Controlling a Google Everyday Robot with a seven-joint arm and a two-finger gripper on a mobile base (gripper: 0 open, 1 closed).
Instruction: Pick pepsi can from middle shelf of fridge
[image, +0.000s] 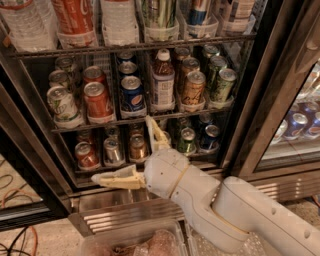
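Closest to me, at the bottom edge, sits a clear plastic tub (131, 239) with something pinkish inside. Above it the robot's thick white arm (235, 212) reaches in from the lower right towards the open fridge (256, 100). At the arm's tip the pincer (121, 150) is spread wide and holds nothing. Of its two pale fingers (119, 179), one points left over the ribbed steel base (120, 212), and the other points up in front of the lowest rack (107, 164) of cans, with its tip at the front edge of the middle shelf (112, 122). I cannot tell whether that tip touches the wire.

The pepsi can (132, 95) stands upright at the front of its row on the middle shelf, just above and a little left of the raised fingertip. A red cola can (97, 101) stands just beside it on the left, with a white-green can (61, 104) further left. On its right are a bottle (162, 82), then a brown-and-orange can (192, 89) and green cans (222, 84).

Higher up, the top rack (150, 46) carries tall bottles, and off to the right a neighbouring glass door (295, 125) shows blue cans behind it
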